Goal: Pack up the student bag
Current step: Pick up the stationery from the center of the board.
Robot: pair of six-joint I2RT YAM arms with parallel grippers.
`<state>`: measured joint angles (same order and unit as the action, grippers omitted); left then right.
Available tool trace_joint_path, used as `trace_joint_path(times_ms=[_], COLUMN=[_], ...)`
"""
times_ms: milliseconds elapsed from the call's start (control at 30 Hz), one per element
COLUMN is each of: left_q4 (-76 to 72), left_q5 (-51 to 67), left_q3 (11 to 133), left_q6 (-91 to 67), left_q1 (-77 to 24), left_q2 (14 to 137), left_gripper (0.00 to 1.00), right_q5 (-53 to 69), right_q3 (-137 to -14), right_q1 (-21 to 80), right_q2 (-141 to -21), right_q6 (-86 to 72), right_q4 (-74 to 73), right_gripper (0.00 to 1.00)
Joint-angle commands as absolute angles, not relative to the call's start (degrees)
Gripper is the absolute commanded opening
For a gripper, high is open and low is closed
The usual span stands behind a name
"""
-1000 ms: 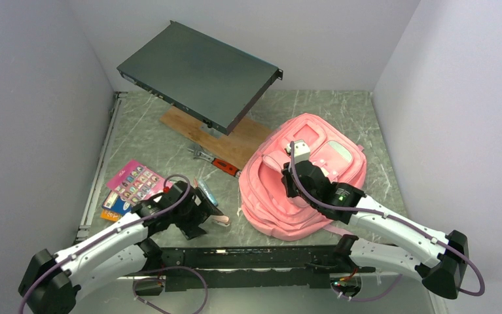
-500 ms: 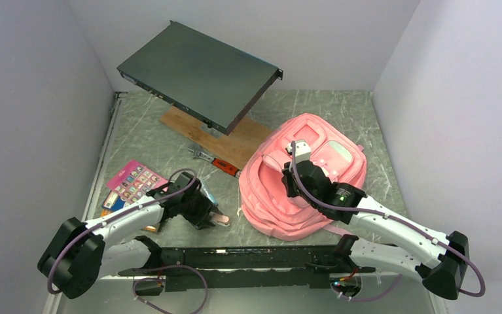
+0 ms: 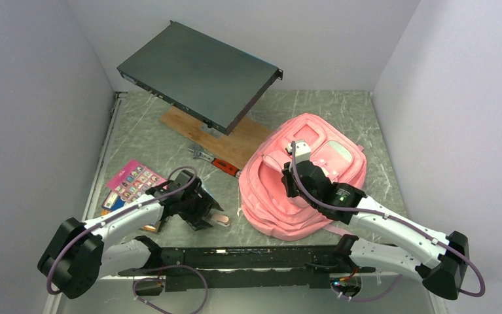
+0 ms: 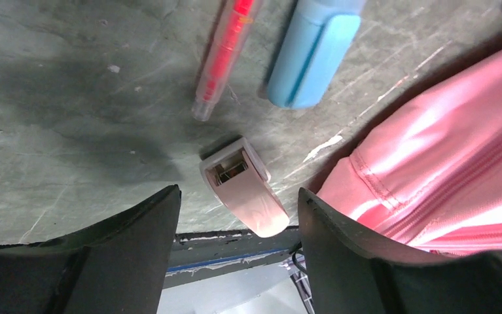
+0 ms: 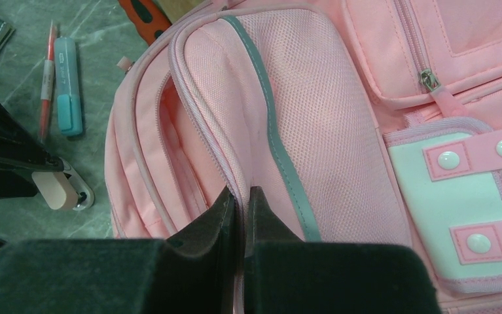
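Left gripper (image 4: 236, 203) hangs low over the bench (image 3: 340, 108), jaws apart, straddling a small pink stapler-like item (image 4: 245, 190), with no contact that I can see. Right gripper (image 5: 242, 199) sits on the student bag (image 3: 268, 203), jaws pressed together at a zip seam. It looks like they pinch a fold of fabric there.

Rest of scene, big to small:
- The dark flat metal case (image 3: 199, 75) is at the back, just left of centre, tilted, and rests on a wooden board (image 3: 245, 140).
- The bag lies flat at right of centre, front panel up, near the arm bases.
- A pink picture card (image 3: 133, 180) lies at the left.
- An orange-handled tool (image 3: 225, 165) lies between board and bag.
- A blue highlighter (image 4: 310, 55) and a red pen (image 4: 225, 52) lie side by side, just beyond the pink item.

Risks as I see them:
- The pink item is smooth and lies skewed to the jaws, close to the near bench edge. An off-centre squeeze could squirt it out toward the edge rail.
- The left gripper's bag-side finger is just beside the bag, so closing could snag fabric and drag it.
- The right pinch is on thin seam material. If it slips, the opening flops closed and a drop-in misses.
- I can't tell whether the zip is actually open.
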<state>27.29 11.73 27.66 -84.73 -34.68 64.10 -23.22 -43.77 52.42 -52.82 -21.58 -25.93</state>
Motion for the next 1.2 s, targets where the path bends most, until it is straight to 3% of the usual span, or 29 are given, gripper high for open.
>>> trace_joint_path(times_ms=[0,433,567,733,833,1000,1167], left_q4=[29.42,30.59,30.94,31.02,28.95,13.88,-20.49], left_q5=[10.18,8.55,8.50,8.16,8.02,11.75,23.98], left_q3=[30.70,33.92,35.02,36.17,36.56,34.55,28.27], left_q6=[-84.23,-81.66,-80.00,-77.77,-75.50,-69.63,-70.17], left_q1=[-34.45,-34.41,-34.45,-34.41,-34.61,-34.85,-35.62], left_q2=[66.47,70.69,71.04,68.47,65.06,59.32,60.35], left_gripper=[0.68,0.49,0.39,0.16,0.09,0.00,0.00], right_q5=[-22.92,-22.94,-22.94,-22.63,-22.06,-20.58,-20.16], right_q3=[-43.60,-42.79,-42.91,-43.34,-43.74,-43.98,-44.84], right_q1=[52.38,52.38,52.38,52.39,52.38,52.38,52.38], right_q2=[-51.40,-49.91,-50.01,-50.08,-50.14,-49.91,-50.36], right_q6=[-22.29,-22.96,-23.02,-22.94,-23.09,-23.61,-24.35], right_q4=[-18.09,-18.34,-18.46,-18.36,-18.38,-17.51,-17.84], right_gripper=[0.00,0.00,0.00,0.00,0.00,0.00,0.00])
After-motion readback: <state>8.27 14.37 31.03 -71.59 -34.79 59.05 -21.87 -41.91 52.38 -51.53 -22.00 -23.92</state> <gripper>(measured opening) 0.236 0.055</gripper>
